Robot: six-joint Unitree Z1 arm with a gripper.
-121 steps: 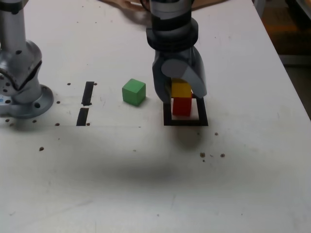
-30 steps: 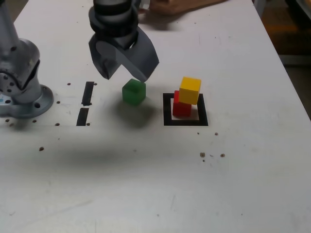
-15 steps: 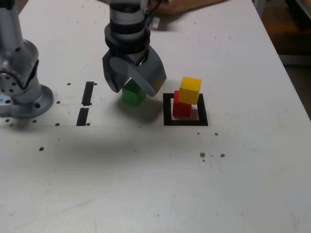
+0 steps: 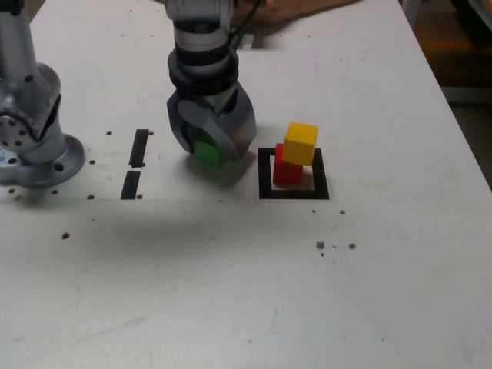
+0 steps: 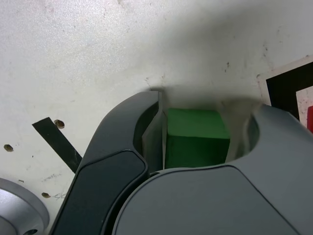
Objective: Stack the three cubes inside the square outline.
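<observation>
The green cube [image 4: 206, 152] rests on the white table just to the exterior view's left of the square outline [image 4: 265, 191]. My gripper [image 4: 209, 148] is down over it, and in the wrist view the green cube [image 5: 195, 137] fills the gap of the gripper [image 5: 200, 117], with both fingers against its sides. Inside the outline the yellow cube [image 4: 300, 143] sits on the red cube [image 4: 287, 172], shifted a little toward the exterior view's right. A corner of the outline [image 5: 286, 93] and a sliver of the red cube [image 5: 310, 120] show in the wrist view.
The arm's round metal base [image 4: 34, 150] stands at the exterior view's left edge. Two short black tape strips [image 4: 139, 147] [image 4: 131, 184] lie between it and the gripper. A person's hand [image 4: 288, 8] rests at the table's far edge. Small dark specks [image 4: 336, 246] dot the table.
The gripper has come down over the green cube and its wide-open jaws have closed in against the cube's sides. The yellow-on-red stack has not moved.
</observation>
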